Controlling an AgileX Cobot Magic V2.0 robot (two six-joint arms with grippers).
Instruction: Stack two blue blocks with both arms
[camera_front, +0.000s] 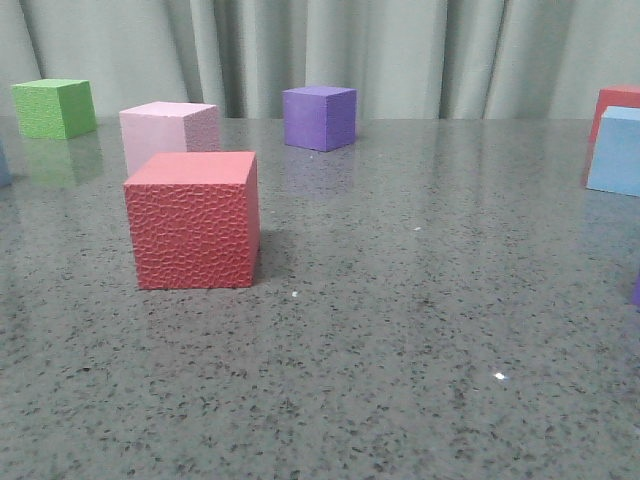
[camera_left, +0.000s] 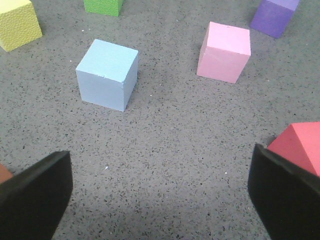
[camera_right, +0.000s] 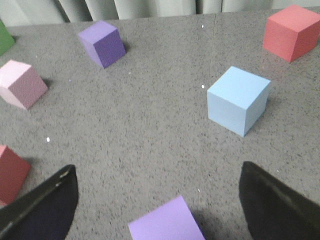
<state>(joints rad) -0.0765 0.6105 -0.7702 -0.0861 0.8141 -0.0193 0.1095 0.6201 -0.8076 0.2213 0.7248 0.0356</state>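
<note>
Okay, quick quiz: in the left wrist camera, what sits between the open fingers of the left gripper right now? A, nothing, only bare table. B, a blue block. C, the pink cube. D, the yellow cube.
A: the left gripper is open over bare table, and the nearest blue block stands well clear of its fingers.

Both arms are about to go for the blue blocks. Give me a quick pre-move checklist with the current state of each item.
1. Left hand open and holding nothing: ok.
2. Right hand open and holding nothing: ok.
3. Blue block ahead of the left hand, flat on the table, nothing touching it: ok.
4. Second blue block ahead of the right hand, flat and apart from the red cube behind it: ok.
5. Light purple cube sits on the table below the right fingers, close to the path: not ok.
6. Blocks already stacked: not ok, not yet done.
</note>
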